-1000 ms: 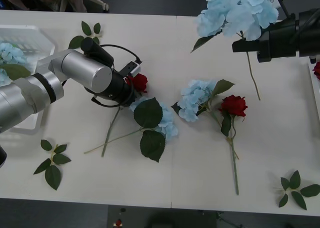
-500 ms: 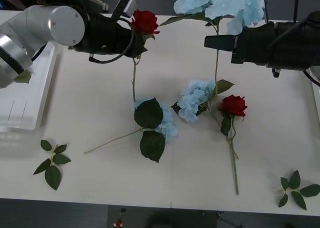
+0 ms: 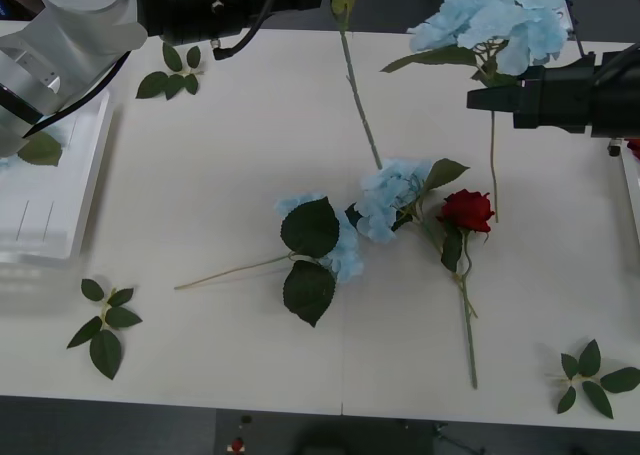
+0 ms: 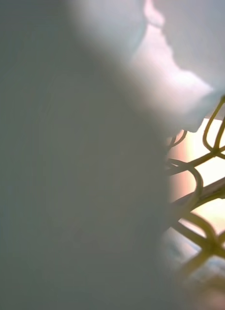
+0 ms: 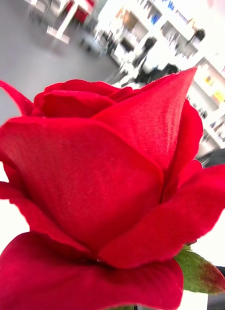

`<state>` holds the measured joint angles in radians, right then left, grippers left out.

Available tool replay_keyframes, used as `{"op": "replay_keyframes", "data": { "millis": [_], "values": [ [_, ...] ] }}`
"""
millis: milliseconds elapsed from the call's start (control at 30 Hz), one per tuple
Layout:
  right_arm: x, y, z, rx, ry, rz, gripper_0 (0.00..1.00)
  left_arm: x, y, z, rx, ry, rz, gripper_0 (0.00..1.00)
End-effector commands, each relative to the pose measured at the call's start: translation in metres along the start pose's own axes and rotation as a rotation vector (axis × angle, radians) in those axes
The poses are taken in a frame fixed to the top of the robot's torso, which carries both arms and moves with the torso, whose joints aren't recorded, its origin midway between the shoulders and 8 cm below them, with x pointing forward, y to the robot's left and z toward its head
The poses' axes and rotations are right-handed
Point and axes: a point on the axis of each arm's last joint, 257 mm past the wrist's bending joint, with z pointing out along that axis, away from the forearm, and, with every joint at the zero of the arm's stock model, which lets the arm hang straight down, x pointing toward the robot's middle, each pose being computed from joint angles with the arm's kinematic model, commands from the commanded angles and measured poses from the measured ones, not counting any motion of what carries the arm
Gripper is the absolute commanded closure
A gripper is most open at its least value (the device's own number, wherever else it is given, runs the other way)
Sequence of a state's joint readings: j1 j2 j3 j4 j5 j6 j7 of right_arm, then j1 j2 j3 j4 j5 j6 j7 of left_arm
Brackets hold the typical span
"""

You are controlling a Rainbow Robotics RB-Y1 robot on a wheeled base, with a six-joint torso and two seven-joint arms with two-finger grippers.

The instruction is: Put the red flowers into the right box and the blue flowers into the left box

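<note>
No legible text, label, brand, number or sign noted from my cameras: none on the worktop [image 3: 200,215], the flowers, the boxes, or the blurred shelving behind the rose [image 5: 93,193].

Two blue hydrangeas [image 3: 330,237] and a red rose [image 3: 466,211] crowded the frame's centre, stems trailing lower. My held stems [image 3: 360,100] dangled above them. Bare table [image 3: 200,205] lay open centre-left.
</note>
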<state>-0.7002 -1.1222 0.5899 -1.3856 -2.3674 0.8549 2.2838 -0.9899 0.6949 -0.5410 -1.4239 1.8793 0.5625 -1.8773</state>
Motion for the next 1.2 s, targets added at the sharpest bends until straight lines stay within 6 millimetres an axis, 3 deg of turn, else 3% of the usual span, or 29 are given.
{"op": "replay_keyframes", "data": {
  "millis": [33,133,333,467,600,633,667,733,800,967,1067,1200],
  "values": [
    [-0.001,-0.070,-0.047,0.195,0.033,0.032,1.00,-0.034,-0.042,0.015,0.065,-0.055,0.066,1.00],
    [0.024,-0.118,-0.068,0.318,0.089,0.048,1.00,-0.038,-0.052,0.035,0.068,-0.077,0.089,1.00],
    [0.071,-0.180,-0.093,0.495,0.153,0.079,1.00,-0.032,-0.056,0.066,0.059,-0.082,0.096,1.00],
    [0.091,-0.211,-0.100,0.596,0.158,0.078,1.00,-0.030,-0.058,0.072,0.055,-0.079,0.105,1.00],
    [0.099,-0.233,-0.108,0.674,0.171,0.050,1.00,-0.029,-0.061,0.073,0.060,-0.075,0.107,1.00],
    [0.100,-0.237,-0.110,0.691,0.179,0.034,0.93,-0.029,-0.061,0.073,0.062,-0.076,0.101,1.00],
    [0.100,-0.240,-0.111,0.701,0.187,0.016,0.63,-0.029,-0.063,0.073,0.069,-0.077,0.093,1.00],
    [0.098,-0.242,-0.113,0.711,0.205,-0.019,0.36,-0.028,-0.066,0.074,0.081,-0.076,0.075,1.00],
    [0.096,-0.242,-0.115,0.719,0.226,-0.058,0.27,-0.028,-0.067,0.074,0.085,-0.076,0.069,1.00],
    [0.087,-0.220,-0.114,0.648,0.269,-0.085,0.20,-0.028,-0.067,0.074,0.085,-0.076,0.065,1.00],
    [0.071,-0.191,-0.112,0.574,0.287,-0.119,0.17,-0.028,-0.067,0.074,0.085,-0.076,0.065,1.00],
    [0.046,-0.129,-0.106,0.430,0.252,-0.143,0.17,-0.028,-0.067,0.074,0.085,-0.076,0.065,1.00]
  ]
}}
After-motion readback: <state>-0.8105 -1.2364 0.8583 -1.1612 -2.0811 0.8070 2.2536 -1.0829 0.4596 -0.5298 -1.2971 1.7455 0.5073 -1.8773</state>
